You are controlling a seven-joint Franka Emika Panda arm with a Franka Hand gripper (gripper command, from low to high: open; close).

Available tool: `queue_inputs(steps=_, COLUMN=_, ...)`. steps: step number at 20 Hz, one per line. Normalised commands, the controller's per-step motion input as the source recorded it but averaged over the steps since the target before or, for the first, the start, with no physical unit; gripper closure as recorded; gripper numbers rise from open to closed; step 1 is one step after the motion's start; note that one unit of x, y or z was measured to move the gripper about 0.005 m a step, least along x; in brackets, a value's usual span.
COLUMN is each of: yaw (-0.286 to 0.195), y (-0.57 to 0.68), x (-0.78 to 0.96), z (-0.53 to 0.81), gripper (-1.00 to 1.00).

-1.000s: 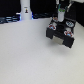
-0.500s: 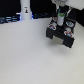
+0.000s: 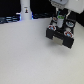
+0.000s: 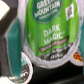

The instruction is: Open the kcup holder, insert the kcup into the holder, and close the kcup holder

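Tool [image 3: 59,17] tips blurred above the kcup holder [image 3: 62,34]; grip indiscernible.

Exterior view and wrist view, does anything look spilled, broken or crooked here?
Nothing stands out. The black boxy kcup holder sits open on the pale table, and the small white kcup with green lid looks intact. No spill shows.

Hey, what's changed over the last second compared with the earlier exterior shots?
The gripper moved lower. The end effector remains above the kcup holder with the green-topped kcup at it; whether it grips the pod can't be told. The white robot arm base at the back stayed put.
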Motion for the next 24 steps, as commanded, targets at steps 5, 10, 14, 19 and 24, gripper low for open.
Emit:
queue_inputs(steps=5, yaw=-0.030, y=0.11, x=0.23, z=0.30, gripper=1.00)
queue_inputs(steps=10, yaw=-0.033, y=0.17, x=0.29, z=0.32, gripper=1.00)
queue_inputs(steps=14, yaw=-0.032, y=0.18, x=0.32, z=0.27, gripper=1.00)
queue_inputs(steps=19, yaw=-0.002, y=0.13, x=0.16, z=0.01, gripper=1.00)
queue_inputs(steps=24, yaw=0.025, y=0.02, x=-0.05, z=-0.22, gripper=1.00)
